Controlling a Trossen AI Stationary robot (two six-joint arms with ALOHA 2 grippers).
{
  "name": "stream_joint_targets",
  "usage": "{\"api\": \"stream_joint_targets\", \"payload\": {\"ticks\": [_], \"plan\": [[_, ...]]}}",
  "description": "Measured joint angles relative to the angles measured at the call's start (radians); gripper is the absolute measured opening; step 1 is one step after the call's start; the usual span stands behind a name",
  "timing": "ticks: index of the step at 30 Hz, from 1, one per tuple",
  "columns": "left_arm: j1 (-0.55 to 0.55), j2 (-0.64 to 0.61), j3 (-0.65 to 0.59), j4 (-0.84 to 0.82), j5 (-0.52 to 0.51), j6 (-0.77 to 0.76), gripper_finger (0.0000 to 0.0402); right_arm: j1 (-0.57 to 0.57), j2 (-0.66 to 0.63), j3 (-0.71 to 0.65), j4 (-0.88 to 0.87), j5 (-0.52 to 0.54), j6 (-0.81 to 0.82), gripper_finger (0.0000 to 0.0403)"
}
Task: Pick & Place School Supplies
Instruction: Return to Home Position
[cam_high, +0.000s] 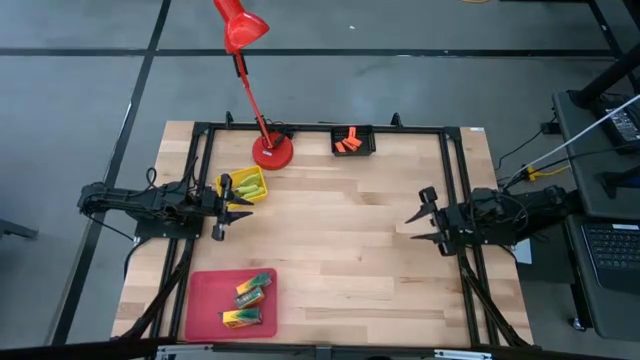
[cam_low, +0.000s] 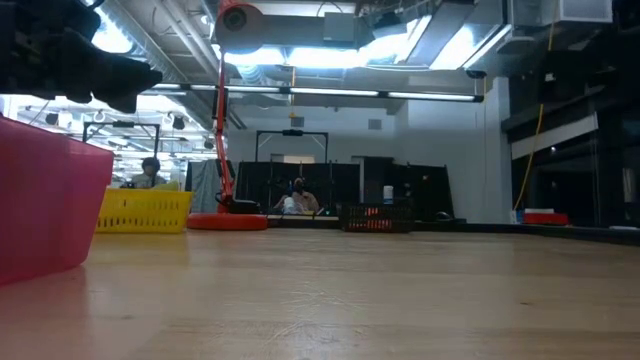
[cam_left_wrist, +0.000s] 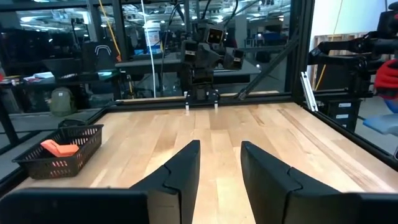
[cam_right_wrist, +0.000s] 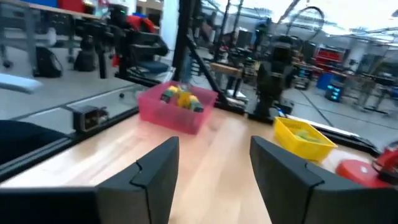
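Observation:
Several green-and-yellow boxes (cam_high: 248, 296) lie in the red tray (cam_high: 205, 318) at the near left; the right wrist view shows them (cam_right_wrist: 181, 98) too. Tools with yellow-green handles (cam_high: 247, 187) lie in the yellow tray (cam_high: 226, 181). Orange pieces (cam_high: 349, 142) sit in the black tray (cam_high: 366, 130) at the far edge, and one orange piece (cam_left_wrist: 58, 148) shows in the left wrist view. My left gripper (cam_high: 246, 208) hovers open beside the yellow tray, with nothing between its fingers (cam_left_wrist: 180, 168). My right gripper (cam_high: 412, 228) hovers open at the table's right, also holding nothing (cam_right_wrist: 214, 142).
A red desk lamp (cam_high: 272, 152) stands on its round base at the far edge, between the yellow and black trays, and its head (cam_high: 240, 28) reaches beyond the table. A dark frame (cam_high: 300, 128) runs around the table. Bare wood (cam_high: 340, 250) lies between the two grippers.

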Motion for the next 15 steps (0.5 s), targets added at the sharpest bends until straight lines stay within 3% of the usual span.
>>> {"api": "stream_joint_targets", "payload": {"ticks": [7,15], "plan": [[0.0,0.0,0.0,0.0,0.0,0.0,0.0111,-0.011,0.0,-0.001,-0.02,0.14,0.067,0.019],[0.0,0.0,0.0,0.0,0.0,0.0,0.0116,-0.011,0.001,-0.001,-0.019,0.121,0.225,0.0189]]}}
